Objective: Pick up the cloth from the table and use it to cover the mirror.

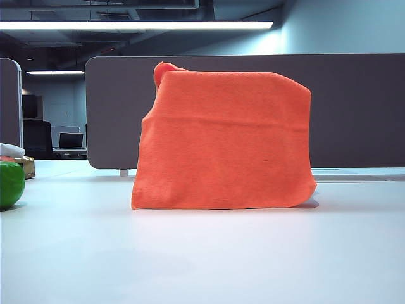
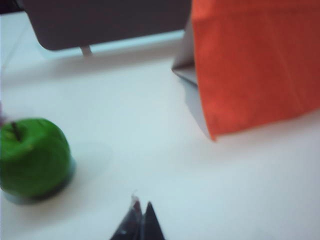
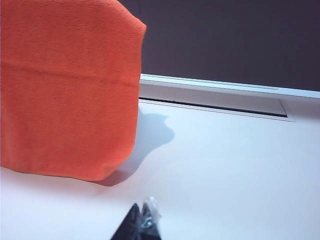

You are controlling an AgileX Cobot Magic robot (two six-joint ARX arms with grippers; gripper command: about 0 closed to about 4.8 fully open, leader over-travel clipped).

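The orange cloth [image 1: 224, 142] hangs draped over the upright mirror, reaching down to the white table [image 1: 202, 253]; in the exterior view the mirror is hidden under it. In the left wrist view the cloth [image 2: 255, 65] covers the mirror, and only a pale side edge of the mirror [image 2: 192, 92] shows. The right wrist view shows the cloth [image 3: 67, 85] hanging, with its shadow on the table. My left gripper [image 2: 141, 206] is shut and empty, well back from the cloth. My right gripper [image 3: 142, 206] is nearly shut, short of the cloth. Neither gripper appears in the exterior view.
A green apple [image 2: 32, 157] sits on the table at the left, also seen in the exterior view [image 1: 9, 183]. A grey partition panel [image 1: 354, 111] stands behind the cloth. A recessed slot [image 3: 215, 102] runs along the table's back edge.
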